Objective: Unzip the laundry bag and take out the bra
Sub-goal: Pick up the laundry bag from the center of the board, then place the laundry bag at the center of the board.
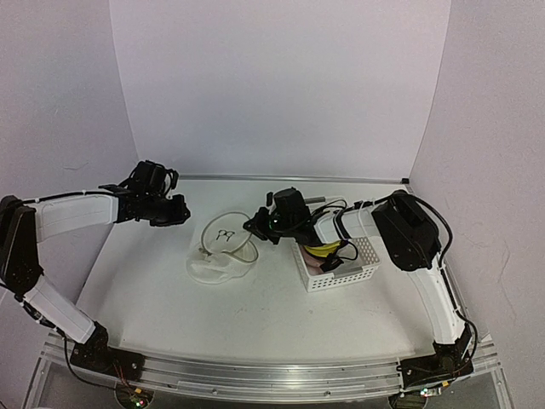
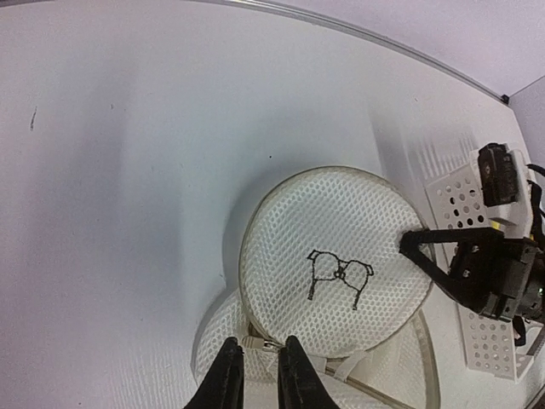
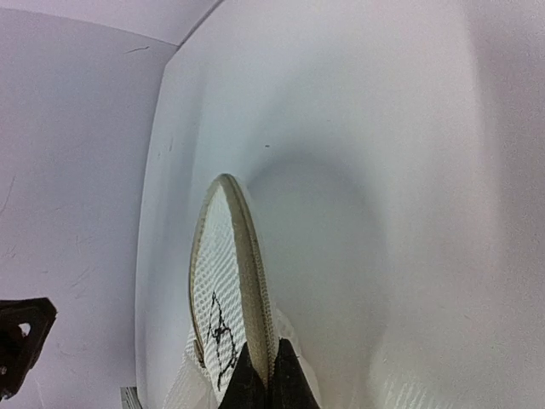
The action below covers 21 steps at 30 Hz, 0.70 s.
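The laundry bag (image 1: 213,268) lies collapsed on the table, its round lid (image 1: 230,235) tipped up on edge, a small black drawing on the mesh (image 2: 341,274). My right gripper (image 1: 253,227) is shut on the lid's right rim (image 3: 247,256), which runs between its fingers (image 3: 266,375). My left gripper (image 1: 180,211) hovers up and to the left of the bag, jaws a narrow gap apart with nothing in them (image 2: 261,375). The zipper pull (image 2: 254,342) shows beyond that gap. Something yellow and something black sit in the white basket.
A white lattice basket (image 1: 362,271) stands right of the bag, under my right forearm; it shows at the right edge of the left wrist view (image 2: 464,200). White walls close the back and both sides.
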### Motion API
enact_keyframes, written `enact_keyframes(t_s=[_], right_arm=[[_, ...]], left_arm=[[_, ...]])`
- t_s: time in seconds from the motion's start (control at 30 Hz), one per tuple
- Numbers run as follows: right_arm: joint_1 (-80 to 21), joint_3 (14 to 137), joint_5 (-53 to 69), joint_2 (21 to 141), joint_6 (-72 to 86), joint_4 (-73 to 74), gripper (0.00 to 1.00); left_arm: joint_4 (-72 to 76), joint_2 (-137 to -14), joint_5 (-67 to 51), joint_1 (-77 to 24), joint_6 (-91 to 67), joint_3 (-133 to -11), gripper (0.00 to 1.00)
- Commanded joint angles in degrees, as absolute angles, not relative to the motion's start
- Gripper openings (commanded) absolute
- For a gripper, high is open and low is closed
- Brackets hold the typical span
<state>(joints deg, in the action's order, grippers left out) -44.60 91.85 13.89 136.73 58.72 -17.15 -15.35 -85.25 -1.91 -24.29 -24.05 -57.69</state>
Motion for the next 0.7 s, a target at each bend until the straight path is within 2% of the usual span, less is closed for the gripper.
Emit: enact_keyframes(t_s=[0.0,0.33,0.67], right_arm=[[-44.5,90.4,12.8,128.5,56.5,-24.5,0.0],[-45.0,84.4,13.7,121.7,56.0,-29.2,0.0],[-47.1,75.3,11.7,115.0,59.5,-30.4,0.0]], left_arm=[[-12.2,-81.9,-3.0,-23.9,-24.0,-56.9,0.15],[-10.5,-80.4,-3.8,-23.9,-25.1,-55.1,0.14],[-3.0,-75.3,-3.0,-23.9,-32.5,-47.2,0.05]])
